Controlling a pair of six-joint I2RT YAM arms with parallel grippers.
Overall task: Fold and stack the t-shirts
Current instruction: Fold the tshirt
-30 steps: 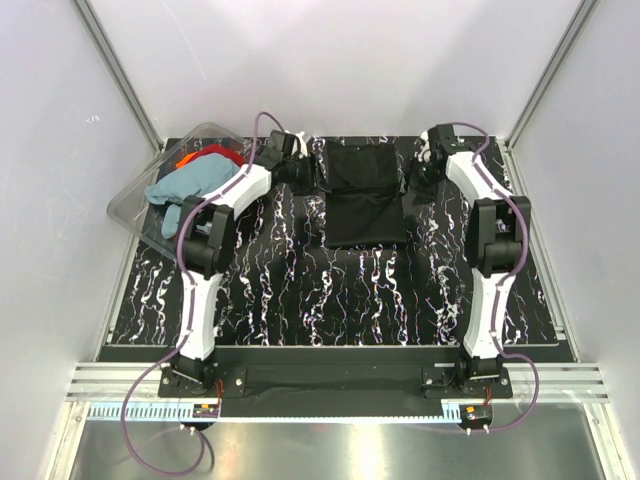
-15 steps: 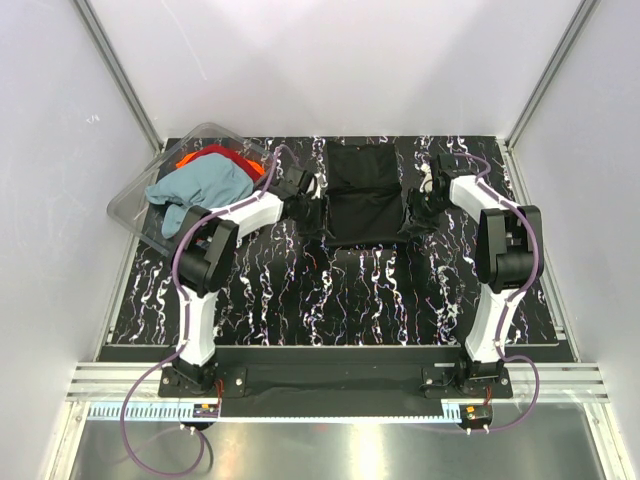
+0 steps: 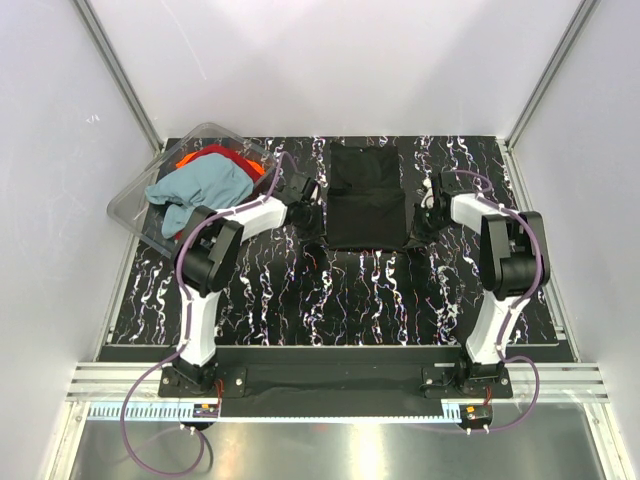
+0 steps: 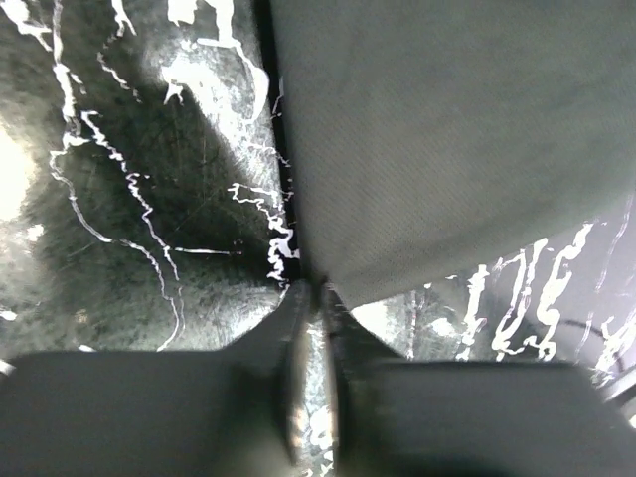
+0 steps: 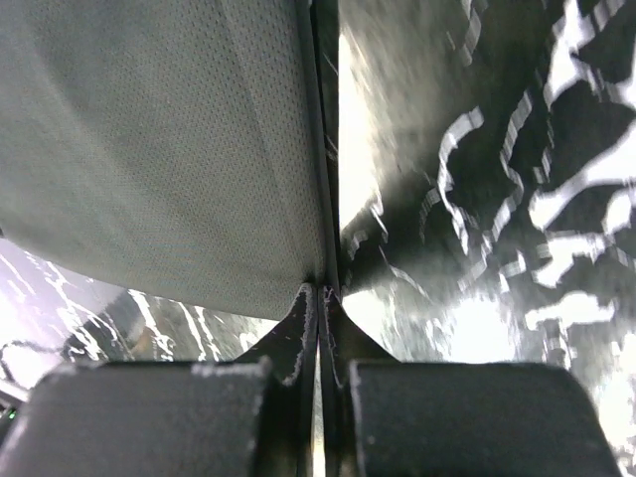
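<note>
Marbled black table (image 3: 300, 290): black t-shirt (image 3: 367, 195) flat, right of clear tub (image 3: 125, 205). I see left gripper (image 4: 310, 288) and right gripper (image 5: 320, 290) each pinched shut on its near corners. Drag starting, I judge; next: pull evenly along the table toward the near side.

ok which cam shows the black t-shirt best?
Top external: the whole folded black t-shirt shows there, with its full outline. Each wrist view gives only one near corner of it, close up and cropped.
</note>
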